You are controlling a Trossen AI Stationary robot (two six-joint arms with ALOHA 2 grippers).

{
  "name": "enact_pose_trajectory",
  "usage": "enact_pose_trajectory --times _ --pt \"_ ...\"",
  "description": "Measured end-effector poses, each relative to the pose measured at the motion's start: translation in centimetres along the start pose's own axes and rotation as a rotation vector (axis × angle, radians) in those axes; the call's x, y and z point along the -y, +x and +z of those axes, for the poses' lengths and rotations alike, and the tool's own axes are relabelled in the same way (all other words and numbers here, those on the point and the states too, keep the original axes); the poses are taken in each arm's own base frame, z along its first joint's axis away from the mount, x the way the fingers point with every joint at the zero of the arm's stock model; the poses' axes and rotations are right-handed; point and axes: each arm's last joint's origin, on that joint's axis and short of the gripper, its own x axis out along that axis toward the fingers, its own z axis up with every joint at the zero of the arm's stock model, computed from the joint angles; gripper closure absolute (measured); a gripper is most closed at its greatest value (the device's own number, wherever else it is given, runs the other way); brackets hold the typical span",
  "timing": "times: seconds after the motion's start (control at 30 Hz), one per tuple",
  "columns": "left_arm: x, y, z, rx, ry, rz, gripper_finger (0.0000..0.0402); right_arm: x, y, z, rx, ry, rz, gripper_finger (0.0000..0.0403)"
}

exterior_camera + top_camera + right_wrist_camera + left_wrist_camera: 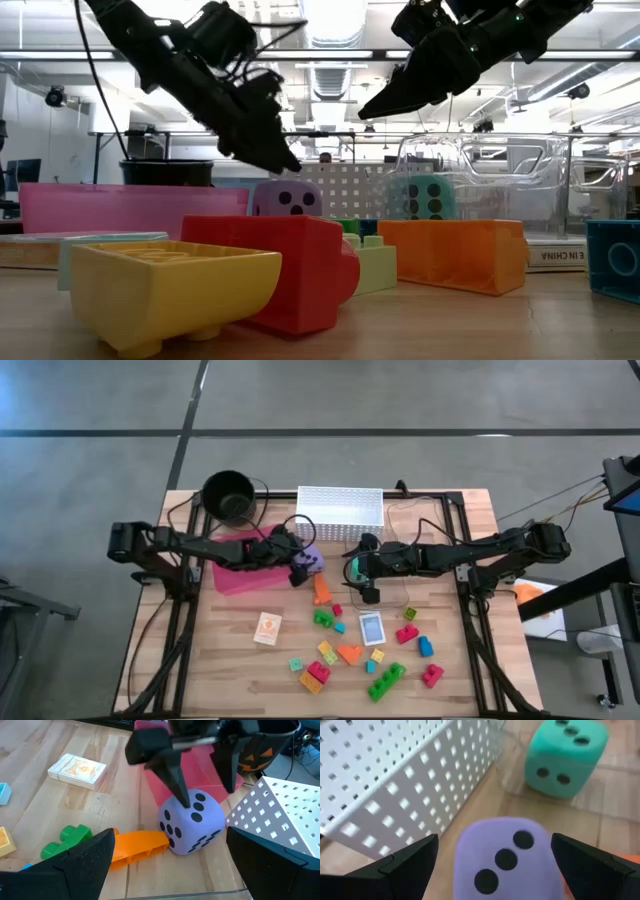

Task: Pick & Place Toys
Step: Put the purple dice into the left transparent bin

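Three dots top the upright purple die [505, 857].

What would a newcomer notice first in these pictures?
The left gripper hangs open astride the purple die, which sits beside the white perforated basket. The teal die stands a little apart, under the open right gripper. Bright plastic blocks lie scattered over the table's near half.

Matt purple die [192, 824], perforated white metal basket [395, 780], wooden table [240, 660]
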Motion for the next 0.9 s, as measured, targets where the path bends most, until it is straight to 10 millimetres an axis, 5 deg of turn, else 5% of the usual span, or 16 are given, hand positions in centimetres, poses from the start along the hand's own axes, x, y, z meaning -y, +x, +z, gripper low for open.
enact_pose_trajectory --times 0.9 --pt "0.1 1.8 -1.4 -0.08 -0.046 -0.023 0.0015 0.0 0.0 0.0 -0.003 0.003 0.0 0.0025"
